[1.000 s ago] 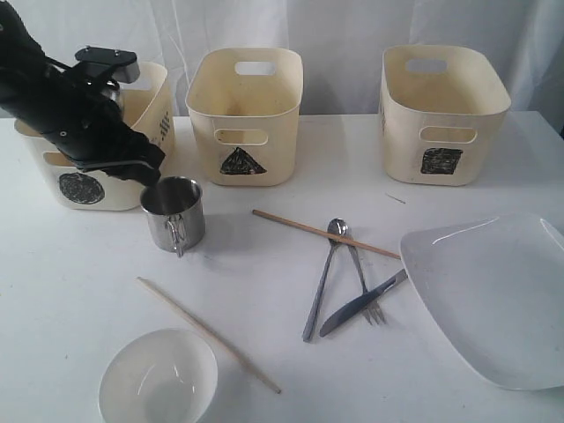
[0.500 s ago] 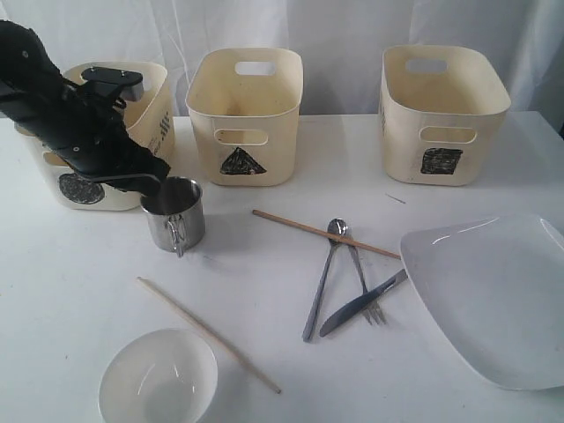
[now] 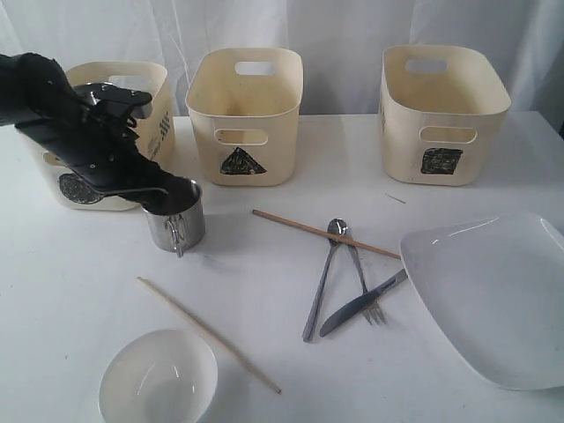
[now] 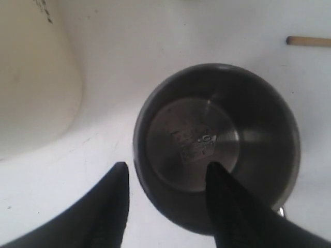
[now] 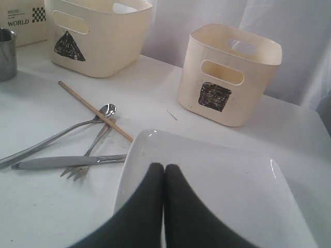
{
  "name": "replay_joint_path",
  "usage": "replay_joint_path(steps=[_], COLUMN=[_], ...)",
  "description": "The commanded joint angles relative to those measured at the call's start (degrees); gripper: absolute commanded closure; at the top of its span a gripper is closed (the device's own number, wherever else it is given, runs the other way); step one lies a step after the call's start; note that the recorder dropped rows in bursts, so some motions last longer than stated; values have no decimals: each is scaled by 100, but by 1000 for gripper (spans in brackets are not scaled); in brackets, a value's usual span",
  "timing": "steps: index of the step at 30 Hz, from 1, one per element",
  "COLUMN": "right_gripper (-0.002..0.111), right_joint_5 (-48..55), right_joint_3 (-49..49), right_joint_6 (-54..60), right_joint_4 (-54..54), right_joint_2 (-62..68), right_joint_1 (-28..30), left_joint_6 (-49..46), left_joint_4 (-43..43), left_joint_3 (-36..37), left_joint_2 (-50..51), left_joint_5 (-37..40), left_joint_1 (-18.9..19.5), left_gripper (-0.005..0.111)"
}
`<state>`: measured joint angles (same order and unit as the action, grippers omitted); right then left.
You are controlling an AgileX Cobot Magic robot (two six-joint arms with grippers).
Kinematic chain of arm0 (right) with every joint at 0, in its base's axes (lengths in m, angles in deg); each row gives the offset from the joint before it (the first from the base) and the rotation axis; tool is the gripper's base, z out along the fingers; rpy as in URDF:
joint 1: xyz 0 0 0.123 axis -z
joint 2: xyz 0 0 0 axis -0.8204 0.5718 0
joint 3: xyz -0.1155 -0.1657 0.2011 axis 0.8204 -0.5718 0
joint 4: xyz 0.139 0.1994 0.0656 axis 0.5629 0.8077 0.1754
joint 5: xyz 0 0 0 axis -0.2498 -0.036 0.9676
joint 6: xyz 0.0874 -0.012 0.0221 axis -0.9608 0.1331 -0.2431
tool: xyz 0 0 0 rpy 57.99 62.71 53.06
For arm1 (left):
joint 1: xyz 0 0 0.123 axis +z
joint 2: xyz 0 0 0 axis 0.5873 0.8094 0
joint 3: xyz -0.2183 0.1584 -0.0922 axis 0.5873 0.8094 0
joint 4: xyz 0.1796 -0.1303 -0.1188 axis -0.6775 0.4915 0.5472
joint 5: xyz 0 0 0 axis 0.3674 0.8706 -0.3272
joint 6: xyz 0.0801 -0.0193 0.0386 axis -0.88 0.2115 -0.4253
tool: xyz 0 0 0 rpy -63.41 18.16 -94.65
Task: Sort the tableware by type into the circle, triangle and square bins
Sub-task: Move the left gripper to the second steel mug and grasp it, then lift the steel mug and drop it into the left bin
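Left gripper [image 4: 166,168] gapes astride mug's [image 4: 191,139] ten-o'clock rim; right gripper [image 5: 164,168] sits closed, empty; bowl [image 3: 159,379], cutlery [image 3: 352,311], chopsticks [image 3: 207,335], plate [image 3: 493,300] lie unsorted.

shiny steel mug [image 4: 217,144], matt plastic bins [image 3: 245,115]

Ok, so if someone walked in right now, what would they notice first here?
The black left gripper, open, straddling the rim of the shiny steel mug just in front of the circle-marked cream plastic bin, one finger inside, one outside. Then the large white squarish plate at the exterior view's right, with the shut right gripper off its near side.
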<state>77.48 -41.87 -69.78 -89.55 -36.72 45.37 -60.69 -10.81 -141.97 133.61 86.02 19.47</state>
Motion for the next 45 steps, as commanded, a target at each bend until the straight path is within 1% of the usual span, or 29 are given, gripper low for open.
replay_joint_path(steps=[1,5,6,7,9,11,12,15,18,20,21,23,25,29,33,40,45], right_gripper=[108,108,108,108,108,108,108,108,108,108,108,108,108,108,108,108,108], right_joint_5=[-62,-62,-62,-62,-62,-62,-62,-62,-62,-62,-62,-62,-62,-62,-62,-62,-62], right_joint_3=[-31,-31,-31,-31,-31,-31,-31,-31,-31,-31,-31,-31,-31,-31,-31,-31,-31], right_joint_6=[-25,-25,-25,-25,-25,-25,-25,-25,-25,-25,-25,-25,-25,-25,-25,-25,-25], right_joint_4=[12,12,12,12,12,12,12,12,12,12,12,12,12,12,12,12,12], right_joint_2=[-35,-35,-35,-35,-35,-35,-35,-35,-35,-35,-35,-35,-35,-35,-35,-35,-35], right_joint_1=[0,0,0,0,0,0,0,0,0,0,0,0,0,0,0,0,0], left_joint_6=[52,52,52,65,53,-49,-105,-223,-503,-680,-683,-459,-266,-137,-41,1,1], left_joint_4=[17,17,17,17,17,-20,-74,-76,-99,-180,-389,-763,-844,-844,-844,-869,-869], left_joint_3=[39,39,39,39,39,39,39,39,39,39,39,-43,-299,-871,-1438,-2343,-2759], left_joint_2=[239,419,441,450,409,284,212,-169,-797,-1310,-1540,-1843,-1888,-1650,-1118,-264,216], left_joint_5=[-98,-236,-245,-235,-124,63,175,406,481,320,158,-84,-97,-183,-225,-378,-281], left_joint_1=[-23,-23,-23,-23,-23,-23,-23,-23,-23,-23,-12,99,318,773,1070,1356,1491], left_gripper=[56,56,57,62,77,100,106,106,106,106,106,106,106,106,106,106,106])
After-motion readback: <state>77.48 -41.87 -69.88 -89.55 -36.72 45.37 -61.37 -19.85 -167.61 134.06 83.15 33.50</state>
